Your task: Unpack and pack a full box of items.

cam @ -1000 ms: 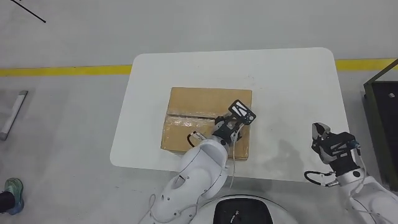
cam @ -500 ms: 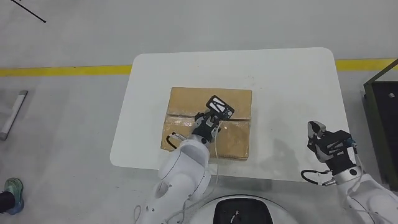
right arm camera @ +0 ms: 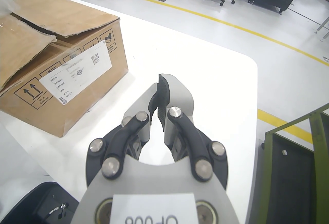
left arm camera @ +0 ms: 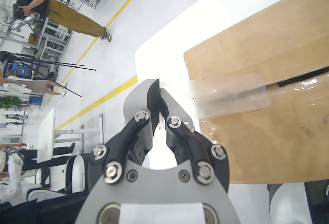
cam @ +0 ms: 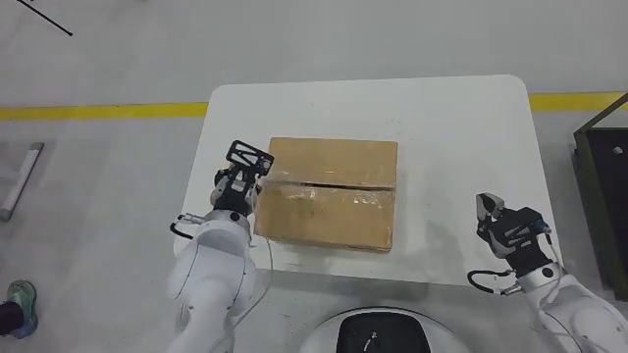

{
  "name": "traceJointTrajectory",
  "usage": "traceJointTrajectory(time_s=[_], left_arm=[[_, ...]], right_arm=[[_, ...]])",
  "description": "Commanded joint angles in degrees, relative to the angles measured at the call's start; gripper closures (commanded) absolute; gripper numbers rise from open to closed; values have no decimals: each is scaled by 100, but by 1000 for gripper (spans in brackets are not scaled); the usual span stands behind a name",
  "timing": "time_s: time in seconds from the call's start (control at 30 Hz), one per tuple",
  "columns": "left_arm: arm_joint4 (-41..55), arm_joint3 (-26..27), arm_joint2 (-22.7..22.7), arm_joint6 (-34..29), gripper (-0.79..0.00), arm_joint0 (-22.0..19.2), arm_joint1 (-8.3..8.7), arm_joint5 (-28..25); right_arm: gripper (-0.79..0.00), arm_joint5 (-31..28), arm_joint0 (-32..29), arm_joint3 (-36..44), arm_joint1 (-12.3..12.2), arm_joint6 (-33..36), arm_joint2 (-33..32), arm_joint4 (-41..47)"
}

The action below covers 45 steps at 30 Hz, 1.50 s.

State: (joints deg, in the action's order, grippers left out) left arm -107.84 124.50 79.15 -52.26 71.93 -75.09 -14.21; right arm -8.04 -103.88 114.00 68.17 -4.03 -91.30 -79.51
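Observation:
A brown cardboard box (cam: 329, 191) sits mid-table, its two top flaps meeting at a slightly parted seam (left arm camera: 299, 76). A strip of clear tape (left arm camera: 228, 99) runs from that seam out past the box's left end. My left gripper (cam: 247, 162) hangs just off that end, shut on the tape's free end (left arm camera: 160, 96). My right gripper (cam: 489, 208) is shut with nothing in it above the table's front right part, well clear of the box (right arm camera: 51, 55). The box's end wall carries a white label (right arm camera: 75, 72).
The white table (cam: 461, 127) has bare room behind and to the right of the box. A dark green metal rack (cam: 601, 186) stands off the table's right edge. Yellow floor tape (cam: 98, 111) runs behind the table.
My left gripper has travelled left along the box's seam, from its right part to past its left end, peeling the tape with it. The right gripper shifted slightly toward the box.

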Motion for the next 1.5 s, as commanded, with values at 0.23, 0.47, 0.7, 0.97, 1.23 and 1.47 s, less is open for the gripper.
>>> traceJointTrajectory(time_s=[0.23,0.47,0.7,0.97,1.23,1.47], left_arm=[[53,-112,976,105,0,55,52,114],[-111,-418,1503,209,0,-33,96,108],[-122,-783,1783,335,0,-198,132,-9],[-258,-1232,1947,371,0,-419,168,-29],[-255,-1448,2096,286,-785,-477,191,9],[-264,-1393,2244,275,-785,-386,209,59]], right_arm=[[0,10,-2,-20,10,37,-3,-24],[0,9,20,-34,16,75,-10,-36],[0,11,18,-72,21,72,-55,-18],[0,31,13,-54,29,87,-81,-26],[0,18,32,-36,36,151,-79,-64],[0,6,48,-35,42,181,-75,-66]])
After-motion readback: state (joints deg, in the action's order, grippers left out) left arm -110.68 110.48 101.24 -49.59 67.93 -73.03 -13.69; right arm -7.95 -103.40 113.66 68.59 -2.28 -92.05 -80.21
